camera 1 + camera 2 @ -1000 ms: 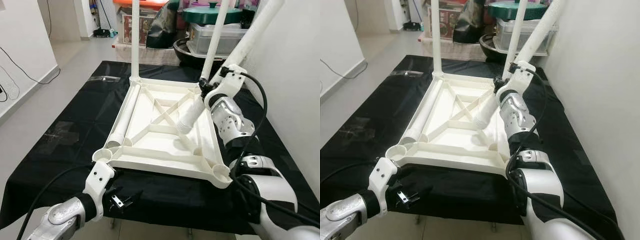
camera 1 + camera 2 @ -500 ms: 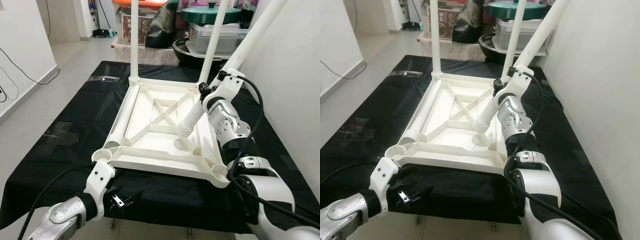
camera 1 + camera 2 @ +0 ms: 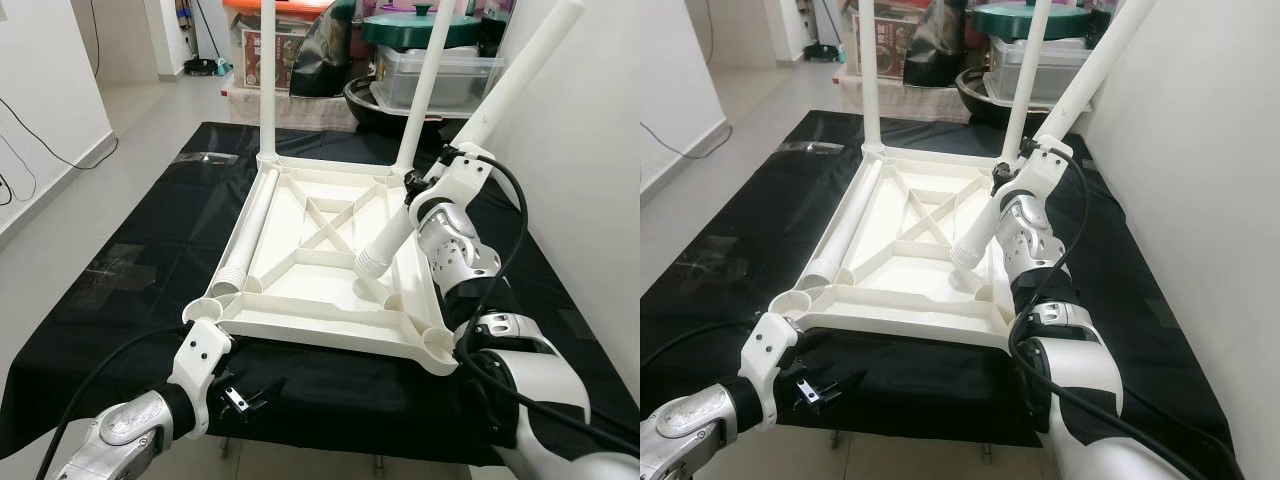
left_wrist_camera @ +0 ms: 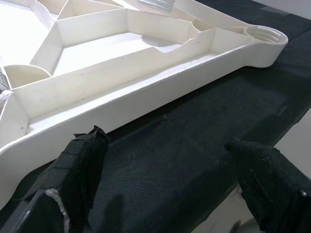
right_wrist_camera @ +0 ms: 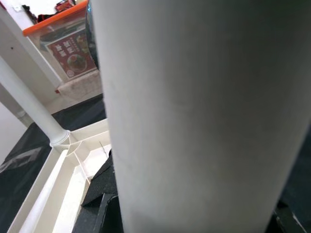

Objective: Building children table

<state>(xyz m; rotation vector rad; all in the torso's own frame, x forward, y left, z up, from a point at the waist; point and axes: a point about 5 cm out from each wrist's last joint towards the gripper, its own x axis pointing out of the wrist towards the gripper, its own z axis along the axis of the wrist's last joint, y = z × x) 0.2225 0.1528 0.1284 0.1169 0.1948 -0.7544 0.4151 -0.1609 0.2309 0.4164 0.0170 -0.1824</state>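
The white children's table top [image 3: 320,335] lies upside down on the black cloth. Two white legs [image 3: 268,80] [image 3: 425,90] stand upright in its far corner sockets. A third leg [image 3: 250,225] lies loose inside the left side of the top. My right gripper [image 3: 415,185] is shut on the fourth leg [image 3: 500,95], which is tilted, its ribbed lower end [image 3: 372,262] hovering over the near right part of the top, short of the near right socket [image 3: 440,345]. My left gripper [image 3: 245,395] is open below the front rim, near the near left socket [image 3: 203,312], with only cloth between its fingers [image 4: 80,160].
Plastic boxes [image 3: 440,75], a green-lidded pot [image 3: 425,25] and dark bags [image 3: 325,60] crowd the floor behind the table. A white wall [image 3: 590,150] runs close along the right. Open floor [image 3: 60,230] and a wall cable [image 3: 40,140] lie to the left.
The held leg has come down and shifted slightly right; its top end now shows in frame and its lower end sits nearer the near right corner. The left gripper has stayed still.
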